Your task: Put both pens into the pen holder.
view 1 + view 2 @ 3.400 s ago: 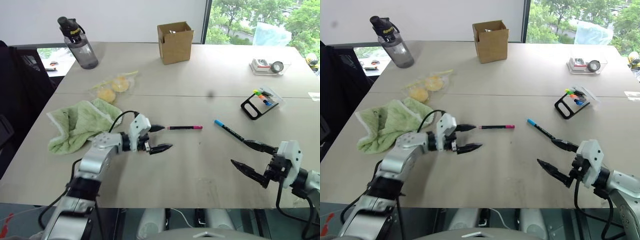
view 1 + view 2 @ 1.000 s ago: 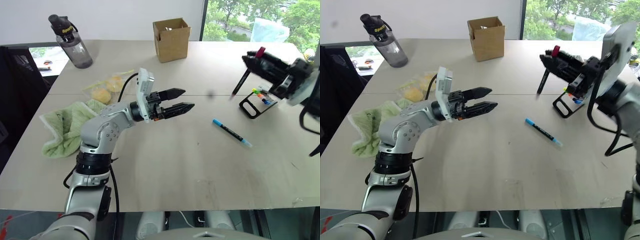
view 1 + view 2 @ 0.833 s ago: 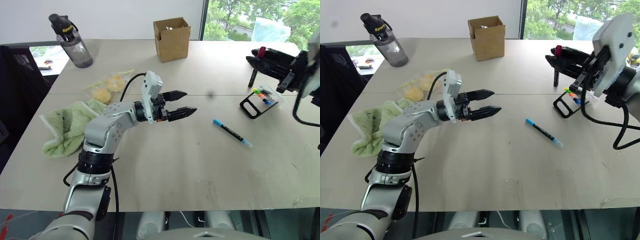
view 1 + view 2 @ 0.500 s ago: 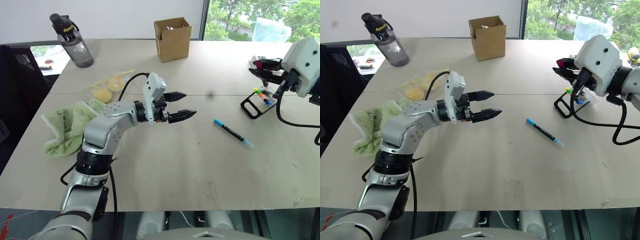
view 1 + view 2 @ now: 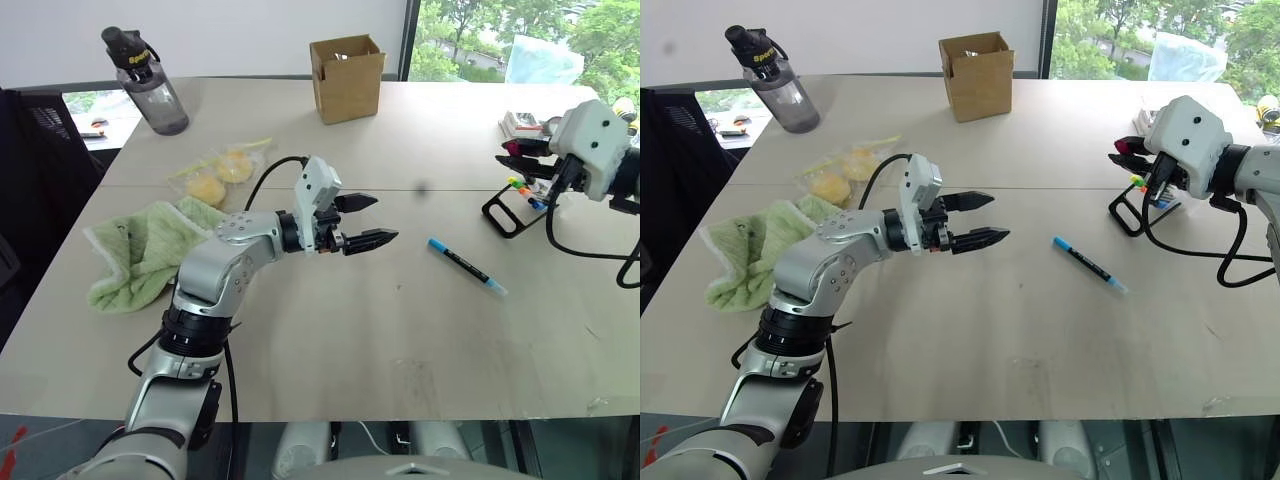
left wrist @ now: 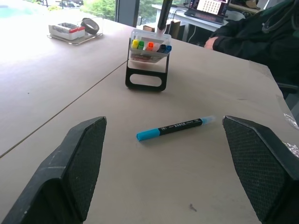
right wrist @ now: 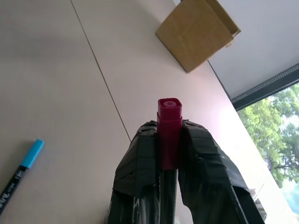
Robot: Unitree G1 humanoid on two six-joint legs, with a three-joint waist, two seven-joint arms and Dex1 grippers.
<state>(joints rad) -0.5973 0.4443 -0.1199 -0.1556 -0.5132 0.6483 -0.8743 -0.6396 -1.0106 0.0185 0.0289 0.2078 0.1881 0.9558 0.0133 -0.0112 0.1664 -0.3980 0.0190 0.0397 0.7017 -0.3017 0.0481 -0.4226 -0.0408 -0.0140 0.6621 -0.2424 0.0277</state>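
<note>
Right wrist view: right jaws clamp the magenta pen; blue pen lies at the lower left edge.

bright daylight from the window at back right, soft shadows, pics sharp, slight glare on table imo

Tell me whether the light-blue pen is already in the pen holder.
No, the light-blue pen lies flat on the table, short of the pen holder and apart from it.
</note>
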